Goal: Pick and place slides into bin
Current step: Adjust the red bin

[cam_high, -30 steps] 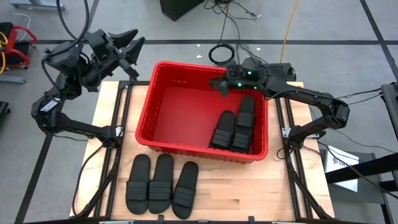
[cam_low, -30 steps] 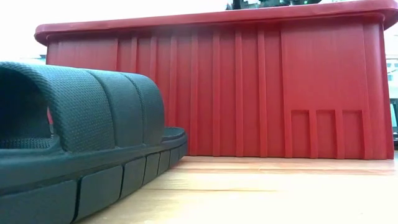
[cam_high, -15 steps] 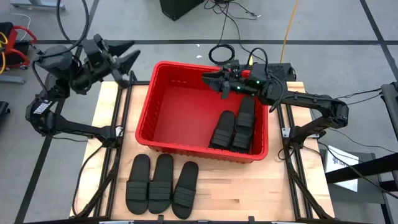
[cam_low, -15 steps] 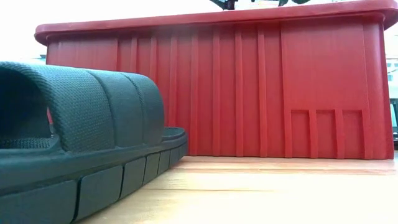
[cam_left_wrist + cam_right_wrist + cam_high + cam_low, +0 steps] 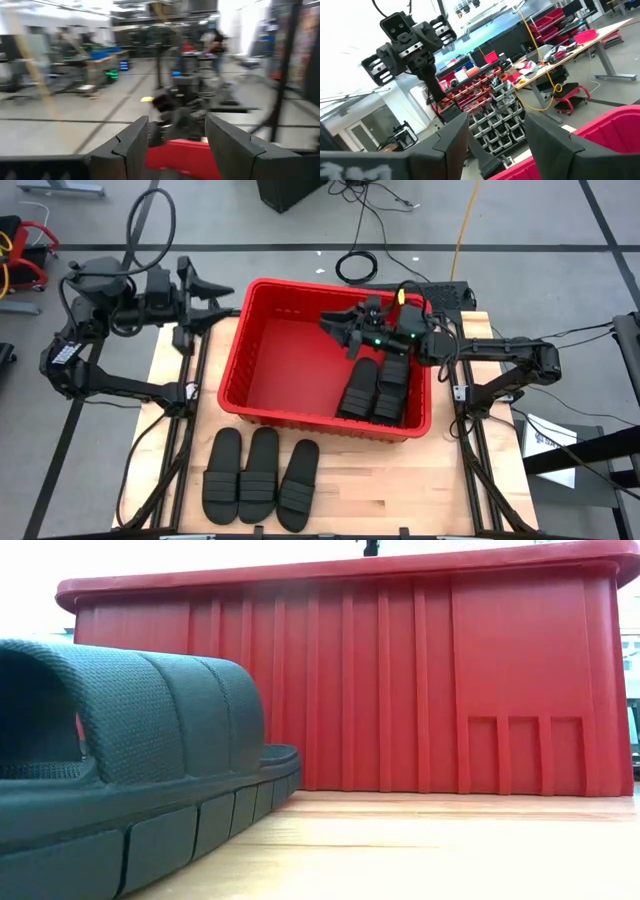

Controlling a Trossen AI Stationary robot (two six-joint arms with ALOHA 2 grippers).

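Desk (image 5: 400, 480) carries red bin (image 5: 270, 360): apparently two slides (image 5: 380, 388) inside, three slides (image 5: 260, 475) just in front of it. Right tool (image 5: 340, 330) released above bin, empty; left tool (image 5: 215, 295) released, beside bin.

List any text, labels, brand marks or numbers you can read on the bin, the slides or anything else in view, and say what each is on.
None can be read.
Large red plastic bin: ribbed walls only, no label in the high or low view.
Black ribbed-strap slides: no brand mark visible.
White sheet on the floor right of the table: dark markings, too small to read.
Background shelves in the wrist views: too blurred to read.
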